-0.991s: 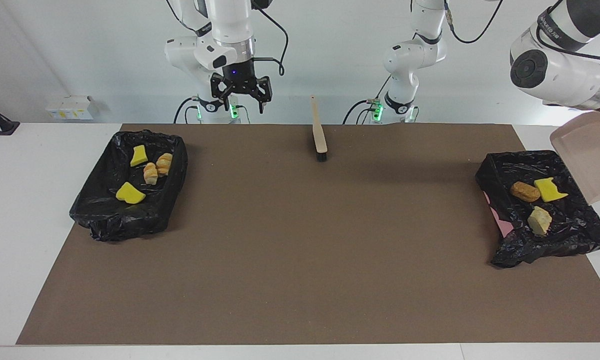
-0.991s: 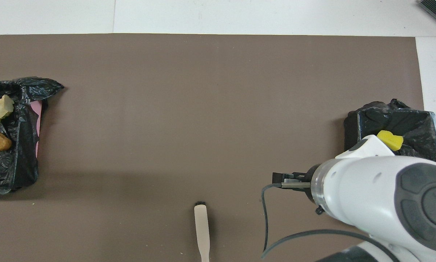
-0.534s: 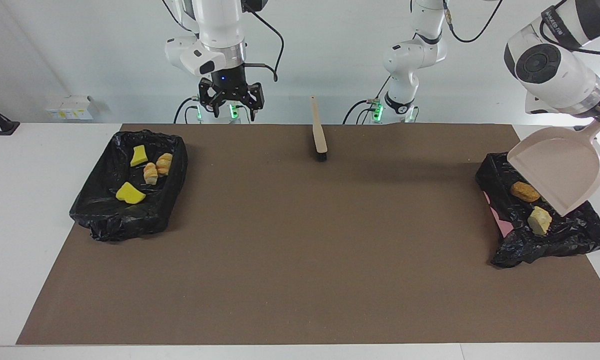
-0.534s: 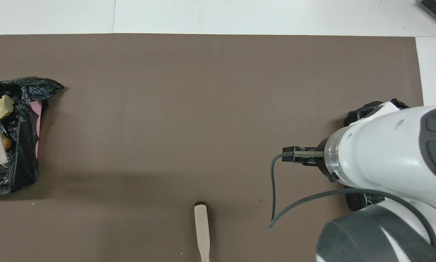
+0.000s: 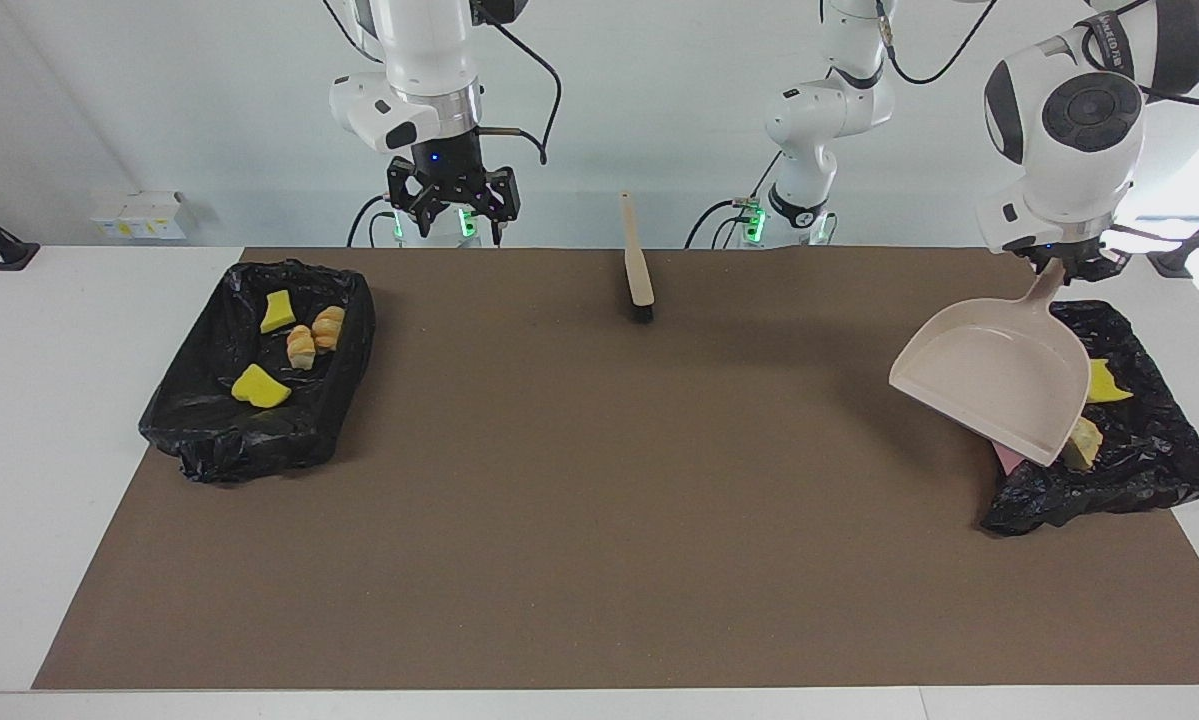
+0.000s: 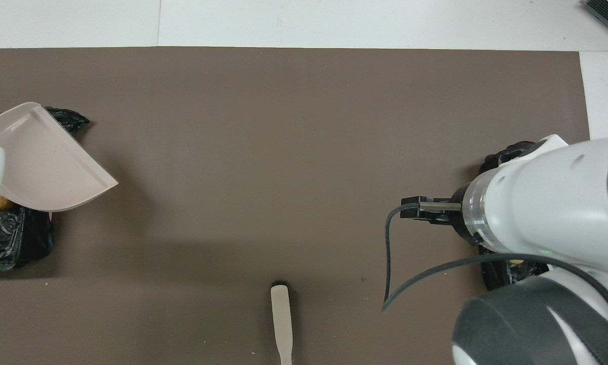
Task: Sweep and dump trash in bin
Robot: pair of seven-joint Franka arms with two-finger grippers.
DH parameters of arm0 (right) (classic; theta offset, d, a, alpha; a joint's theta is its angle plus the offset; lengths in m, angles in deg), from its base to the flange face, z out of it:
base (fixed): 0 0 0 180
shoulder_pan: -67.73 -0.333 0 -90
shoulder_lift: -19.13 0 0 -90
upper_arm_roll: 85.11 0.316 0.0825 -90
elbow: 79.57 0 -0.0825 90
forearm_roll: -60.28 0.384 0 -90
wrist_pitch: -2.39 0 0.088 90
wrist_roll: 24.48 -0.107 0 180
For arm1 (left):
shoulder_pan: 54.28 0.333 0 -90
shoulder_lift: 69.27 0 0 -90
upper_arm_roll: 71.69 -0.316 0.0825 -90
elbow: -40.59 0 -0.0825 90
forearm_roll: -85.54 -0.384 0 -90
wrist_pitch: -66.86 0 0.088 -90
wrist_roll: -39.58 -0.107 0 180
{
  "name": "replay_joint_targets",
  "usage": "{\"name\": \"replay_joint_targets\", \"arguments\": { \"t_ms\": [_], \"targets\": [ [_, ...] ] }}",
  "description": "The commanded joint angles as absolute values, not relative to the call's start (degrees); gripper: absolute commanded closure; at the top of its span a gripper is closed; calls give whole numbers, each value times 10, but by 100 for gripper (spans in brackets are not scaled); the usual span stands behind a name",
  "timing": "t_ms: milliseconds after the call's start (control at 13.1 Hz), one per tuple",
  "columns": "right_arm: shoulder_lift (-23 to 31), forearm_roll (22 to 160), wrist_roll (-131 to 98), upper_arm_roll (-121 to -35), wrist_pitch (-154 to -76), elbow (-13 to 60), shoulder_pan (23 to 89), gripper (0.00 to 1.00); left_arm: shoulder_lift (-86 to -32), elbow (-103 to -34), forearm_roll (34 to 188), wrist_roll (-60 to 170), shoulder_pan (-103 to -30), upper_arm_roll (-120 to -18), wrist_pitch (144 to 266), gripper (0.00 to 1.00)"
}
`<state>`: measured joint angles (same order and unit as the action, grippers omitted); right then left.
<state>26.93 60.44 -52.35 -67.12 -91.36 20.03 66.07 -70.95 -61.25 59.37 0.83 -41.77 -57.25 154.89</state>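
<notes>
The trash lies in two black-bag-lined bins. The bin [image 5: 204,440] at the right arm's end holds several pieces, among them a yellow chunk [image 5: 259,388] and a bread lump [image 5: 328,325]. The bin [image 5: 1149,470] at the left arm's end shows a yellow piece [image 5: 1104,382] and a tan lump [image 5: 1083,443]. My left gripper [image 5: 1064,265] is shut on the handle of the beige dustpan [image 5: 994,375], held tilted over that bin's inner edge; the pan also shows in the overhead view [image 6: 40,162]. My right gripper [image 5: 451,205] is open and empty, raised over the mat beside its bin.
The beige brush [image 5: 639,265] lies on the brown mat [image 5: 599,480] near the robots' edge, midway between the arms; it also shows in the overhead view [image 6: 281,319]. There the right arm [image 6: 537,213] covers most of its bin [image 6: 501,157].
The left arm has swung the dustpan in from outside the table's end, over its bin toward the mat and lower. The right gripper has moved away from its base and risen a little.
</notes>
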Motion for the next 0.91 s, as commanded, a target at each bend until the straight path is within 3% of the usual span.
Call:
{"name": "replay_joint_targets", "arguments": {
  "t_ms": [0, 839],
  "targets": [
    [238, 580, -506, -683, -896, 140, 667, 0, -723, -616, 670, 91, -427, -580, 1545, 100],
    [235, 587, -341, -848, -837, 100, 650, 0, -710, -625, 849, 492, -579, -579, 1648, 100]
  ]
}}
